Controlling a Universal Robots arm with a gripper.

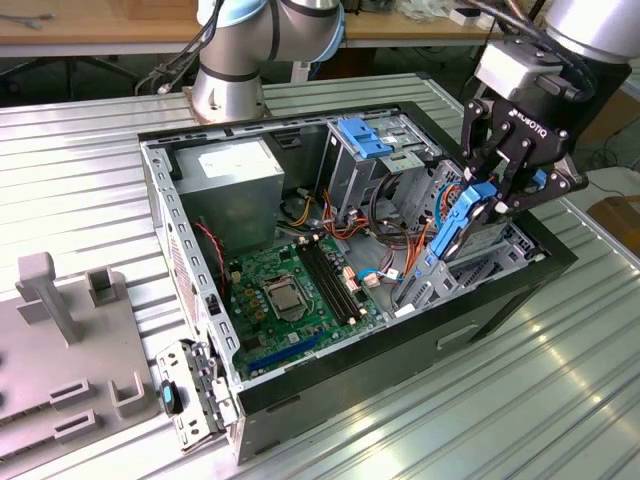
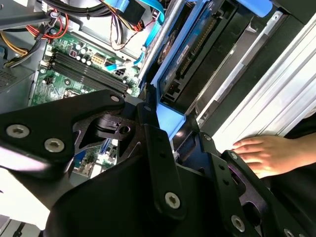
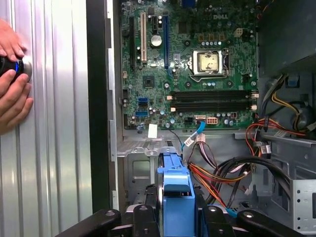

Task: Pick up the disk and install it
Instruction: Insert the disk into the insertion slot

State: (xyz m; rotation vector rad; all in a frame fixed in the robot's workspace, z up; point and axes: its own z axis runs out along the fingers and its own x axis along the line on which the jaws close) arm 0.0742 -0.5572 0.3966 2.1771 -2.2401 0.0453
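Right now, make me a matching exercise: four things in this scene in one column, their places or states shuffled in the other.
1. dark grey rectangular disk with blue plastic bracket
2. black metal gripper
3. grey metal power-supply box
4. green motherboard

A. flat on the black computer case's floor
B. shut on the disk
C. far corner, exterior view's left
D. held, exterior view's right

Pairs: 1-D, 2-B, 3-C, 4-A.

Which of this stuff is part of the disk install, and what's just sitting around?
In the job: dark grey disk in its blue plastic bracket; black gripper shut on it; open black computer case.
Lying about: grey power-supply box with white sticker; green motherboard; grey plastic fixture on the table; a person's hand.
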